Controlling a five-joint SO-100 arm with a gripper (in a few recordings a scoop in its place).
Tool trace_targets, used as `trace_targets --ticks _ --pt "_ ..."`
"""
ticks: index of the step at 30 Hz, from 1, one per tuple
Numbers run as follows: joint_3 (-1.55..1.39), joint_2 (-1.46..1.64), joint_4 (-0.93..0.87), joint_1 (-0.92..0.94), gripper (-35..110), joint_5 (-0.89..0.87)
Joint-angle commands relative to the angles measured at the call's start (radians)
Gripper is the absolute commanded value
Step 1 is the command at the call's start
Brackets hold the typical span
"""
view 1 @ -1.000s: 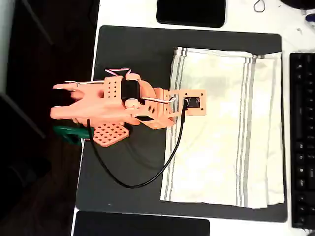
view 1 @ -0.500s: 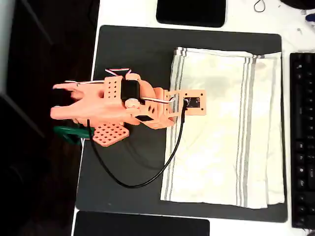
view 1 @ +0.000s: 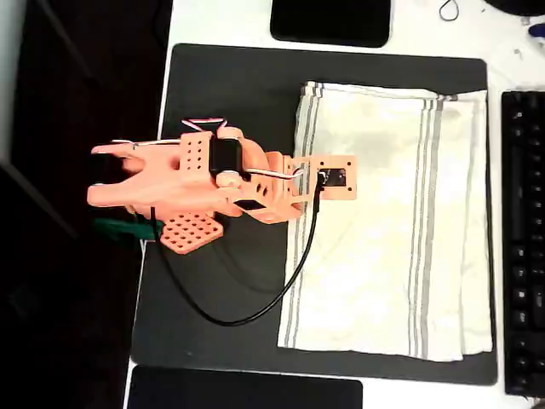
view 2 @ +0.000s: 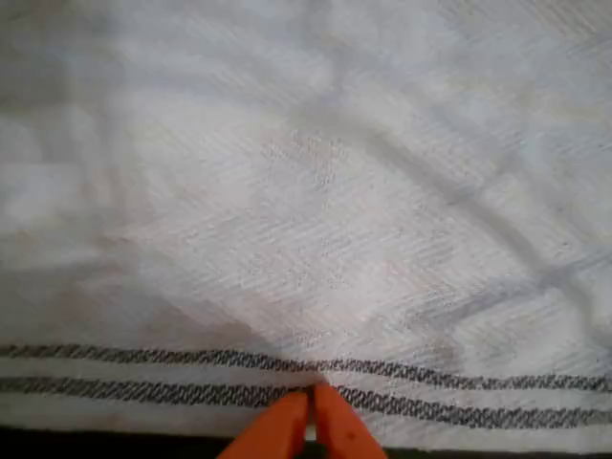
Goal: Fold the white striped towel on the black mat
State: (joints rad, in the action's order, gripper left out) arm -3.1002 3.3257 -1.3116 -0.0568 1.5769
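With its tips pressed together, the tool (view 2: 312, 421) sits at the left striped edge of the white striped towel (view 1: 387, 221) on the black mat (view 1: 230, 102), so it could slide over the hem without pinching any cloth.

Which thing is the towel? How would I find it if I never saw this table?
Look for the big black mat in the middle of the white table. The towel is the cream cloth lying flat on the mat's right part in the overhead view, beside the black keyboard. It alone is soft and pale, with thin grey stripes near two edges.
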Motion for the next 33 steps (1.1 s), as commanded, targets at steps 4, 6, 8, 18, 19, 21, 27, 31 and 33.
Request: trace_targets --ticks 4,6,8,18,19,21,27,31,33 --pt "-0.015 0.006 0.000 -0.002 0 -0.037" --pt "-0.015 0.006 0.000 -0.002 1 -0.130" --pt "-0.015 0.006 0.000 -0.003 1 -0.130" --pt "-0.015 0.006 0.000 -0.026 0 -0.124" --pt "-0.015 0.006 0.000 -0.026 0 -0.118" --pt "-0.015 0.006 0.000 -0.021 0 -0.115" --pt "-0.012 -0.078 0.040 0.012 0 -0.026" --pt "0.097 -0.212 0.052 0.006 0 -0.049" --pt "0.183 -0.282 0.049 -0.044 0 -0.095"
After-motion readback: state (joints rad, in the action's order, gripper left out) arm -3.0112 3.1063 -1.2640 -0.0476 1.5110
